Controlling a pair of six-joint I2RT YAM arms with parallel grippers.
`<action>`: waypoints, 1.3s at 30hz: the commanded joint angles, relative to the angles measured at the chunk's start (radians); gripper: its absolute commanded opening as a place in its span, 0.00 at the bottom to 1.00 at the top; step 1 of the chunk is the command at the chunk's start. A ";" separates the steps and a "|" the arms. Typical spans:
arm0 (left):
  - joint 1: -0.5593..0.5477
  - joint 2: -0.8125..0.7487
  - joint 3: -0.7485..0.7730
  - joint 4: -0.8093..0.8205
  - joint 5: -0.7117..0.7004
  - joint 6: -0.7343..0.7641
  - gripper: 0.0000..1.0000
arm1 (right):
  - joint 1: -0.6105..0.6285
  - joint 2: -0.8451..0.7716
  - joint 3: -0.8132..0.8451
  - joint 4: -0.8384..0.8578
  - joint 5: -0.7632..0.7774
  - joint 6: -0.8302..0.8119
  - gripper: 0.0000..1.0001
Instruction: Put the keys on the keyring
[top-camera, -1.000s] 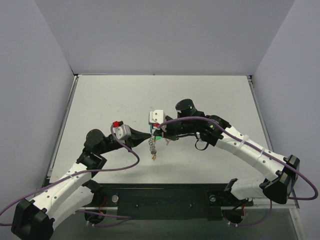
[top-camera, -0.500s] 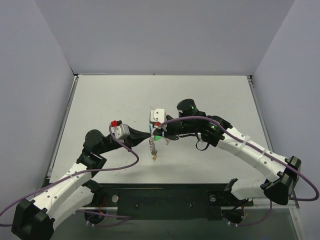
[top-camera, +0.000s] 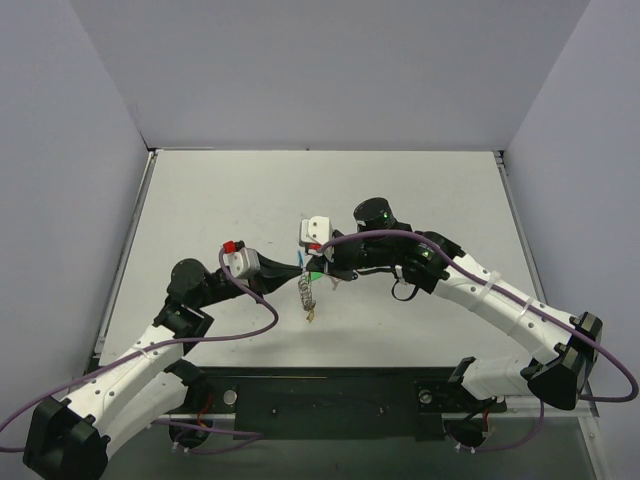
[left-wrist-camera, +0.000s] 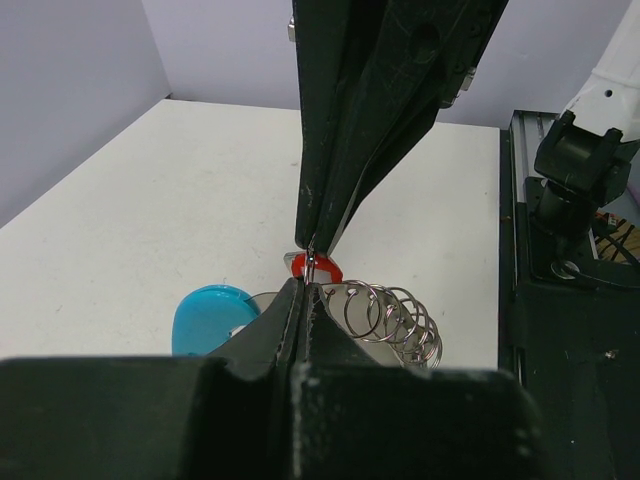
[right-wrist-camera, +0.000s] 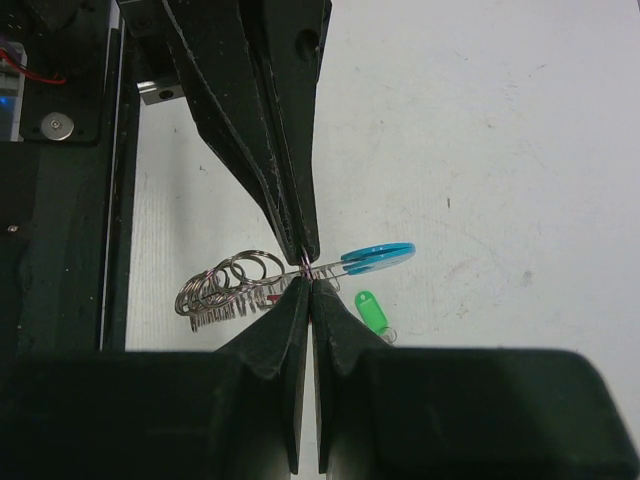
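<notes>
The left gripper (left-wrist-camera: 303, 288) is pressed shut on the wire of the keyring (top-camera: 305, 292). The right gripper (right-wrist-camera: 305, 284), also shut, meets it tip to tip and seems to pinch the red key (left-wrist-camera: 322, 270). The keyring runs crosswise, with one blue tag (left-wrist-camera: 210, 318) opposite the ring coil (left-wrist-camera: 395, 320). One green key (right-wrist-camera: 372, 310) lies on the table below, and no black key shows.

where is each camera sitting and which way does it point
Top: above and behind, looking down at the table; left arm and right arm both show.
Left wrist: on the left arm, facing the right gripper; its own left gripper, shut, fills the bottom.
Right wrist: on the right arm, facing the left gripper; its own gripper, shut, fills the bottom.
Both wrist views share the keyring and its blue tag.
</notes>
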 joint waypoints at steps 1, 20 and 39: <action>-0.003 0.002 0.035 0.068 0.023 0.007 0.00 | 0.004 -0.017 0.001 0.082 -0.076 0.028 0.00; -0.004 0.006 0.041 0.053 0.029 0.016 0.00 | 0.009 -0.016 -0.005 0.088 -0.086 0.036 0.00; -0.009 0.009 0.043 0.050 0.029 0.018 0.00 | 0.013 -0.014 -0.016 0.096 -0.090 0.042 0.00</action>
